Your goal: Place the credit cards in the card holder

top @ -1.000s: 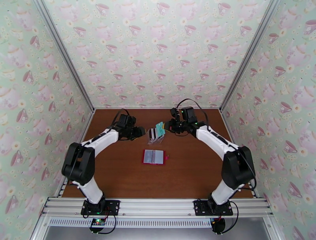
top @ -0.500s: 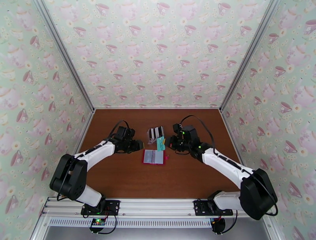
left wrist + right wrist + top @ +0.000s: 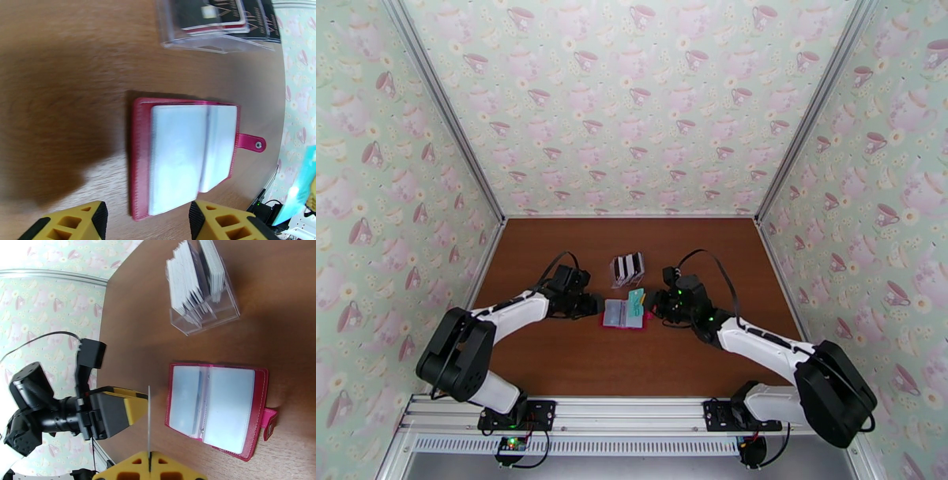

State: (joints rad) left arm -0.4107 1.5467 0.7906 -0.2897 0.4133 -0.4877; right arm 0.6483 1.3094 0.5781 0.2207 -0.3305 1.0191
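The right gripper [image 3: 150, 467] has its yellow fingers closed tight on a teal card [image 3: 149, 425], held upright at the right side of the open card holder [image 3: 258, 409]. The left gripper [image 3: 144, 221] has its fingers spread, and the card holder's near edge lies in the gap between them; contact cannot be told. The card holder lies flat on the table [image 3: 553, 355], pale pockets up, snap tab [image 3: 251, 142] out to the side. Behind it stands a clear rack [image 3: 205, 315] with white and black cards [image 3: 185, 279] upright in its slots. The right wrist view has the teal card edge-on as a thin line; the left wrist view catches its face, and gold lettering on the black cards
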